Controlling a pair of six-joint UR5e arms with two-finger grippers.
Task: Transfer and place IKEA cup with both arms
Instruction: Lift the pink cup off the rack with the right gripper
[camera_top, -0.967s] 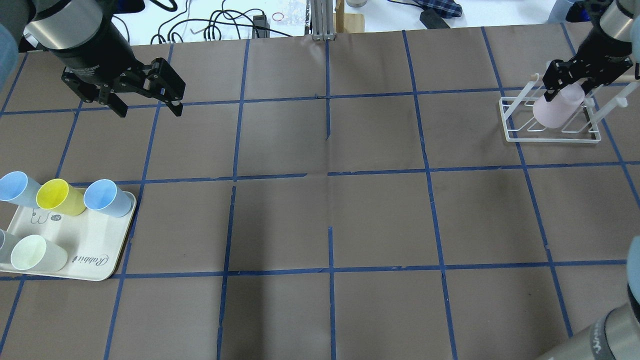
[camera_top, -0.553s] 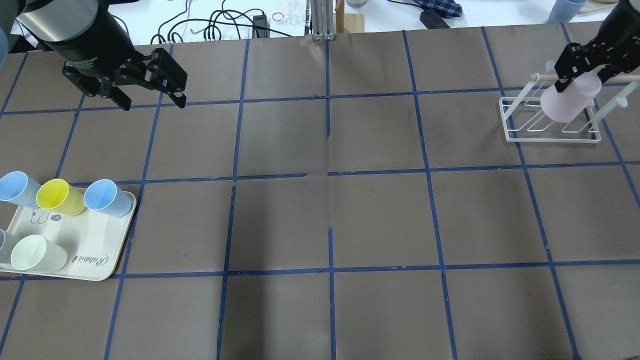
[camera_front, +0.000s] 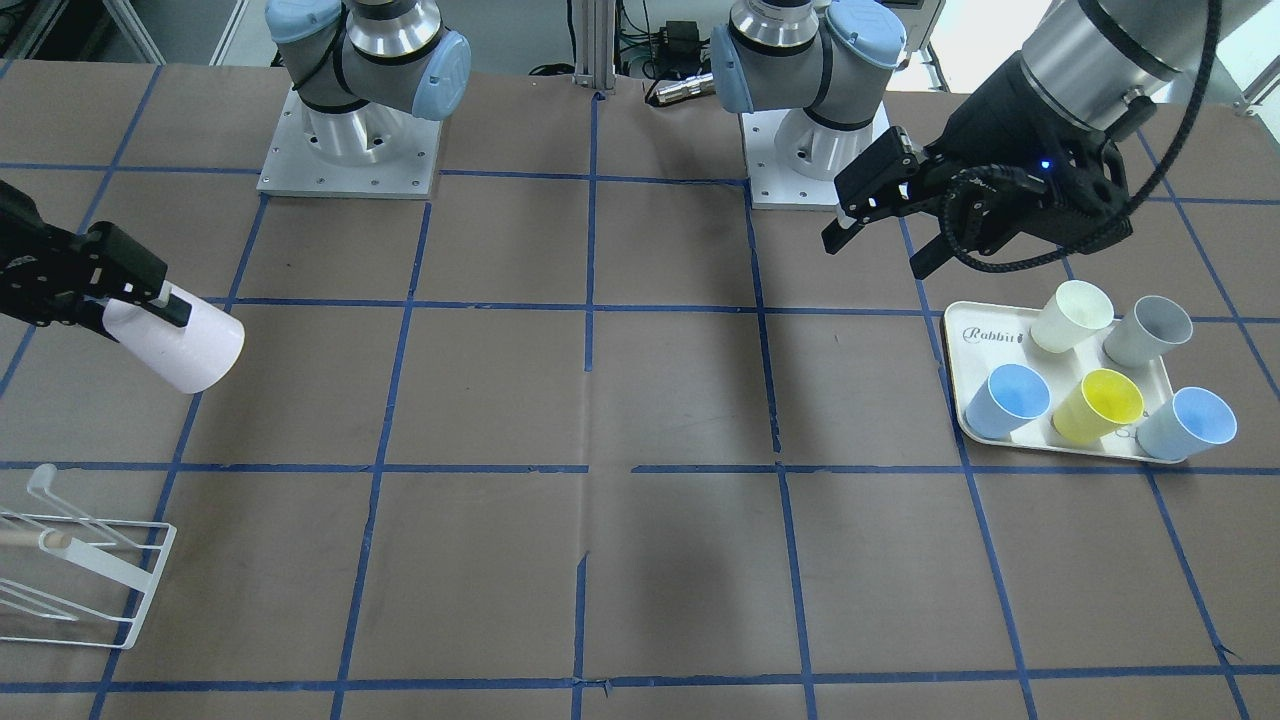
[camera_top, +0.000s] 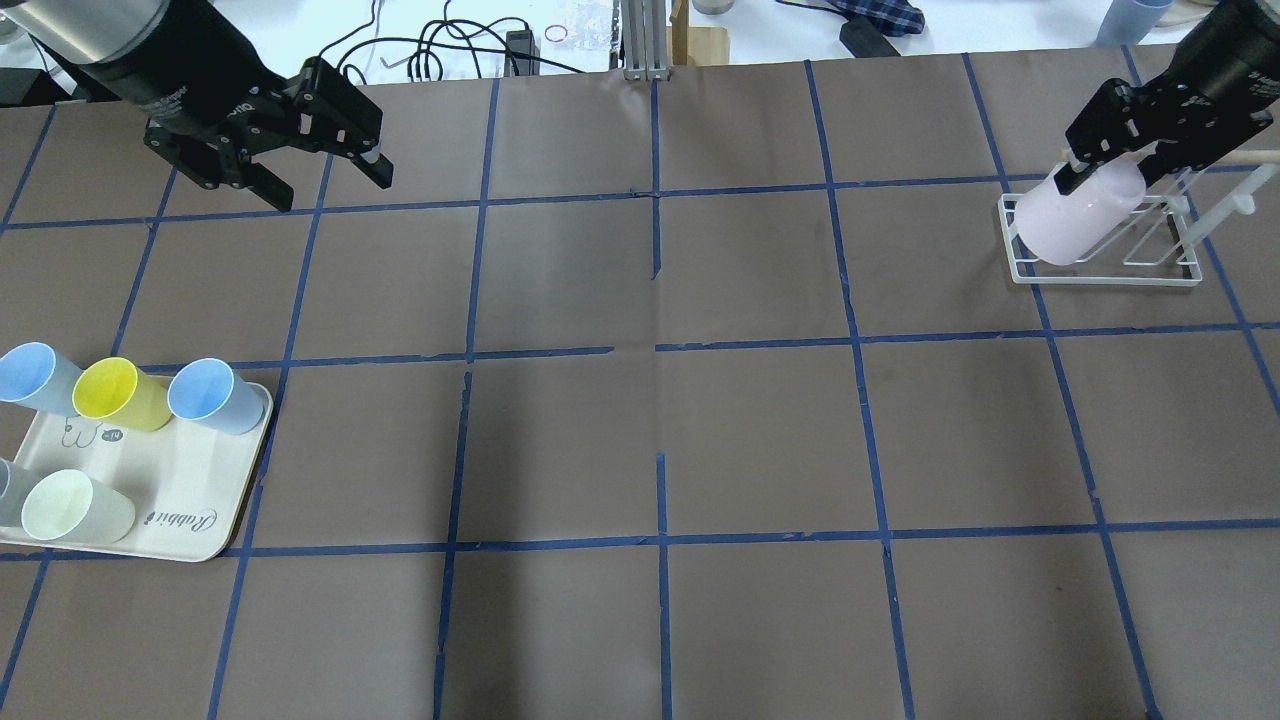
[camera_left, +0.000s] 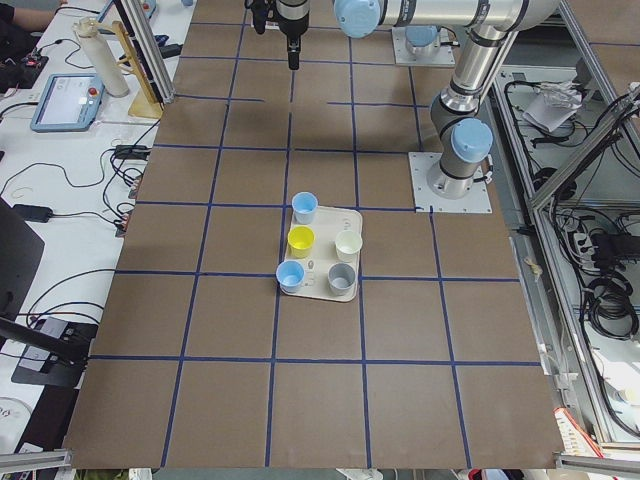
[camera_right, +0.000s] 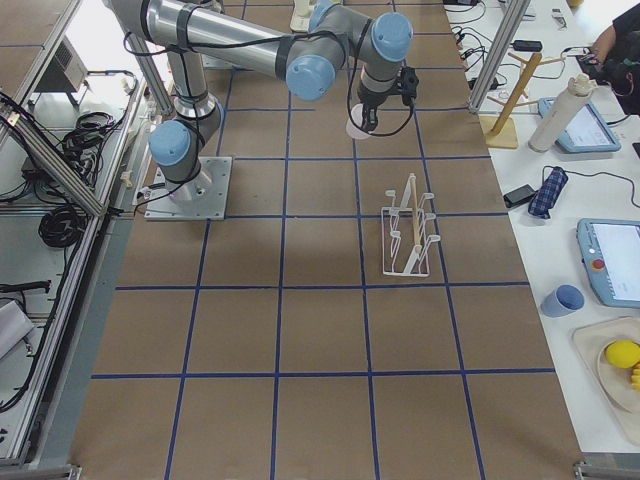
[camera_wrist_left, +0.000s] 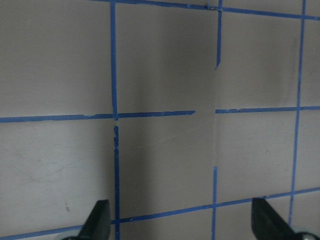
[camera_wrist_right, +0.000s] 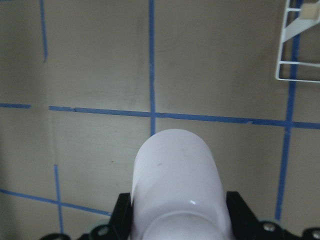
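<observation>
Fingers of the right gripper clamp the IKEA cup, its near end cropped; left gripper gapes empty.

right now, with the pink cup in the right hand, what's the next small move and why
Probably carry the pink cup toward the middle. The right hand grips it, tilted, clear of the rack, while the left hand hangs open and empty at the opposite side, so a handover needs them closer.

A wide table, covered in brown paper and gridded with blue tape, lies under even light, and beyond its far edge a white bench carries black cables, an aluminium post and a tablet.
</observation>
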